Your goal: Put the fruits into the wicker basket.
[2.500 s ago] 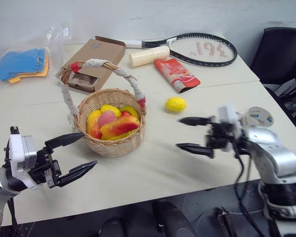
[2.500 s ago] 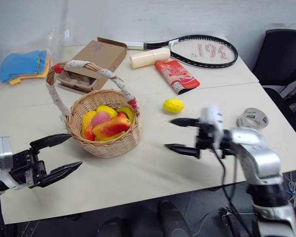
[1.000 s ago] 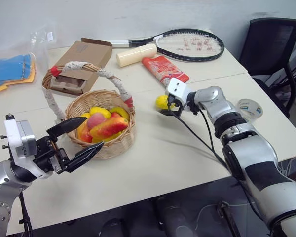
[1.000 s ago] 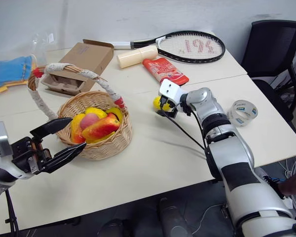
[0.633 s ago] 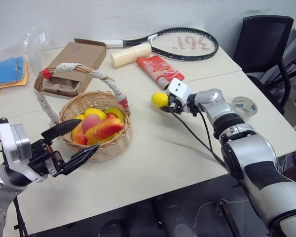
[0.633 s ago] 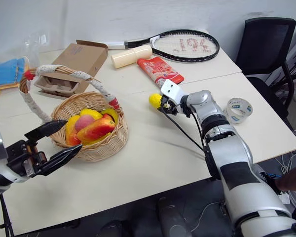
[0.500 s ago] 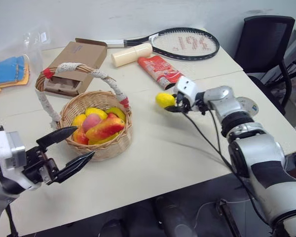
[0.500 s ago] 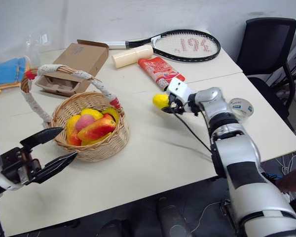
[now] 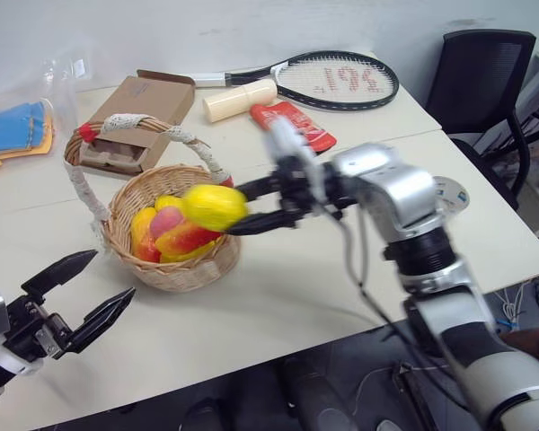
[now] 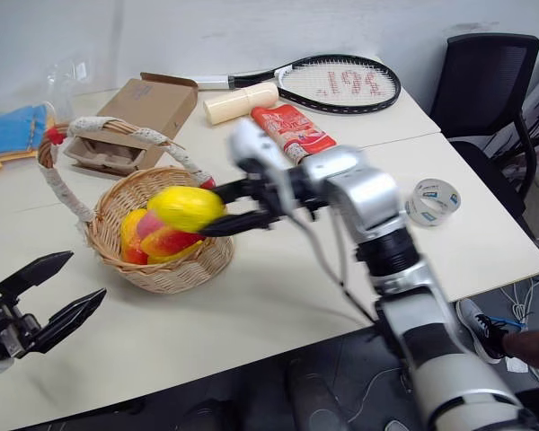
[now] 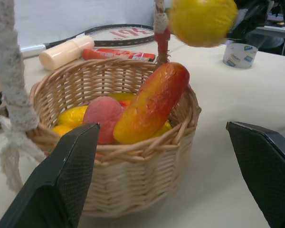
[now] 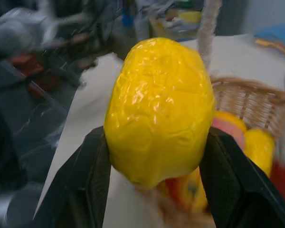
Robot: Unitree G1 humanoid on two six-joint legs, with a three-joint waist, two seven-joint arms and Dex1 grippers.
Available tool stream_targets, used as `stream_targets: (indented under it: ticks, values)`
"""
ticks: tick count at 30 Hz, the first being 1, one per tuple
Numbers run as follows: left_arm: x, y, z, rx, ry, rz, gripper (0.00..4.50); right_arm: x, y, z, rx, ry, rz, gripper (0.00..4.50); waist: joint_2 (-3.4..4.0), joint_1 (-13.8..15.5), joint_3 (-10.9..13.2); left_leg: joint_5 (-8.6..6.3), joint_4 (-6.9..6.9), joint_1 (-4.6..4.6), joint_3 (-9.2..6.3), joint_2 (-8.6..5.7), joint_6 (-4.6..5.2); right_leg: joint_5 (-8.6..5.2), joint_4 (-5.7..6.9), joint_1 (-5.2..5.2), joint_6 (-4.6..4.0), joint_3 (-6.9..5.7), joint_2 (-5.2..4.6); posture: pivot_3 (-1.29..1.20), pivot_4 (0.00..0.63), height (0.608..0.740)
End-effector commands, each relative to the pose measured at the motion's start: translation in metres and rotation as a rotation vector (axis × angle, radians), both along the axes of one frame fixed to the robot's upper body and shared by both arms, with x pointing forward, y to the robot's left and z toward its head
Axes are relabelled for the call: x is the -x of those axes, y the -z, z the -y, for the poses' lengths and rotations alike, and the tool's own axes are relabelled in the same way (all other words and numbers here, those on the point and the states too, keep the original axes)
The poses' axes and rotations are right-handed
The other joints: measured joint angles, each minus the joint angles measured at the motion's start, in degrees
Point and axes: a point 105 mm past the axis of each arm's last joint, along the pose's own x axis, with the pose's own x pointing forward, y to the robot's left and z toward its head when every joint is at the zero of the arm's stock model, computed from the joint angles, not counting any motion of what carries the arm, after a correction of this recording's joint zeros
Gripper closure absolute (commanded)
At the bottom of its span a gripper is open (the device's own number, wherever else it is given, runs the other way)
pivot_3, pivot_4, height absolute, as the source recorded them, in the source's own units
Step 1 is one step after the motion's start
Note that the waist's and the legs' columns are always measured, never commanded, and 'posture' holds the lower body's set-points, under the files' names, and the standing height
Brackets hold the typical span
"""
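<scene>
Fruits, counted: one yellow lemon point(image 9: 214, 206) pinched between my right gripper's point(image 9: 217, 208) two black fingers, held in the air above the wicker basket point(image 9: 175, 262); inside the basket I make out a red-and-yellow mango point(image 11: 152, 103) lying across the top, a pink peach point(image 11: 103, 116), and yellow pieces beneath whose number I cannot tell. One basket, standing toward the left side of the counter point(image 9: 278, 296), its cloth-wrapped handle point(image 9: 144, 127) arching over it.

Right arm reaches in from the right, bent at the elbow, fingers pointing left and roughly level, lemon at their tips over the basket's right rim.

Left gripper point(image 9: 79, 292) is held above the counter's near-left part, fingers spread wide and gripping nothing, pointing toward the basket.

Along the far edge: one cardboard box point(image 9: 139, 121), one cream cylinder point(image 9: 240, 100), one red packet point(image 9: 296, 124), one racket point(image 9: 341, 79). One tape roll point(image 10: 431, 201) near the right edge.
</scene>
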Motion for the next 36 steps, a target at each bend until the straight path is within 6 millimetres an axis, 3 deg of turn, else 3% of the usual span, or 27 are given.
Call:
stream_targets:
  ticks: [1,4,7,10,13,14,19,23,28,30,33,36]
  values:
    - [0.009,-0.008,0.002,-0.007,-0.022,0.043,0.00,-0.001,-0.010,-0.013,-0.016,0.100,0.036,2.29,-0.12,0.49,-0.07,-0.01,0.00,-0.09,0.02,-0.01,0.02,-0.01,-0.10,0.01,-0.02,-0.15,-0.09,0.00,0.150,0.740]
    - [0.011,-0.007,0.006,0.002,-0.028,0.042,0.00,-0.018,-0.003,-0.026,0.066,0.251,0.071,2.29,-0.25,0.34,-0.15,-0.08,0.07,-0.25,0.06,-0.01,0.16,-0.02,-0.20,0.02,-0.04,-0.29,-0.19,0.00,0.150,0.740]
    - [0.011,-0.007,0.008,0.006,-0.035,0.046,0.00,-0.026,-0.011,-0.035,0.042,0.314,0.064,2.29,-0.30,0.19,-0.18,-0.08,0.09,-0.24,0.08,-0.14,0.16,-0.02,-0.21,0.03,-0.04,-0.29,-0.16,0.00,0.150,0.740]
    - [0.011,-0.008,0.009,0.013,-0.037,0.051,0.00,-0.024,-0.024,-0.040,-0.009,0.303,0.088,1.30,-0.29,0.09,-0.18,-0.05,0.05,-0.22,0.08,-0.07,0.09,-0.04,-0.17,0.02,-0.08,-0.35,-0.06,0.00,0.150,0.740]
    - [0.009,-0.008,0.010,0.015,-0.031,0.056,0.00,0.000,-0.030,-0.035,-0.014,0.124,0.077,0.25,-0.29,0.15,-0.18,-0.04,-0.03,-0.19,0.06,-0.04,0.07,-0.07,-0.15,0.02,-0.12,-0.38,-0.02,0.00,0.150,0.740]
    - [0.009,-0.009,0.010,0.014,-0.029,0.057,0.00,0.005,-0.030,-0.031,-0.016,0.078,0.079,0.04,-0.29,0.19,-0.18,-0.04,-0.04,-0.19,0.05,-0.04,0.07,-0.07,-0.16,0.02,-0.12,-0.39,-0.03,0.00,0.150,0.740]
    - [0.005,-0.009,0.010,0.014,-0.014,0.064,0.00,0.035,-0.022,0.010,-0.017,-0.189,0.081,0.04,-0.35,0.49,-0.21,-0.08,-0.04,-0.22,0.00,-0.07,0.14,-0.06,-0.31,0.12,-0.10,-0.45,-0.09,0.00,0.150,0.740]
    - [0.003,-0.013,0.009,0.008,-0.002,0.075,0.00,0.028,0.005,0.063,0.031,-0.228,0.058,0.04,-0.42,0.97,-0.25,-0.10,0.00,-0.22,-0.10,-0.11,0.17,-0.04,-0.43,0.26,-0.06,-0.51,-0.14,0.00,0.150,0.740]
    - [0.003,-0.013,0.010,0.007,0.007,0.076,0.00,-0.020,0.020,0.090,0.061,-0.052,0.127,0.04,-0.42,-0.13,-0.20,-0.11,0.00,0.11,-0.06,-0.10,0.22,0.01,-0.27,0.28,0.02,-0.07,0.00,0.00,0.150,0.740]
    - [0.003,-0.013,0.011,0.007,0.015,0.077,0.00,-0.049,0.010,0.091,0.000,0.020,0.204,0.04,-0.38,-0.41,-0.16,-0.07,-0.01,0.22,-0.06,-0.10,0.20,0.02,-0.18,0.29,-0.01,0.04,0.05,0.00,0.150,0.740]
    - [0.002,-0.015,0.013,0.009,0.025,0.082,0.00,-0.070,-0.015,0.075,-0.134,0.042,0.265,0.04,-0.28,-0.75,-0.09,-0.02,-0.01,0.25,0.08,-0.10,0.18,0.03,-0.16,0.27,-0.02,0.05,0.06,0.00,0.150,0.740]
    - [0.004,-0.016,0.015,0.008,0.029,0.082,0.00,-0.079,-0.021,0.052,-0.152,0.038,0.283,0.04,-0.18,-1.29,-0.03,-0.02,-0.06,0.21,0.13,-0.04,0.16,0.02,-0.16,0.22,-0.05,0.01,0.06,0.00,0.150,0.740]
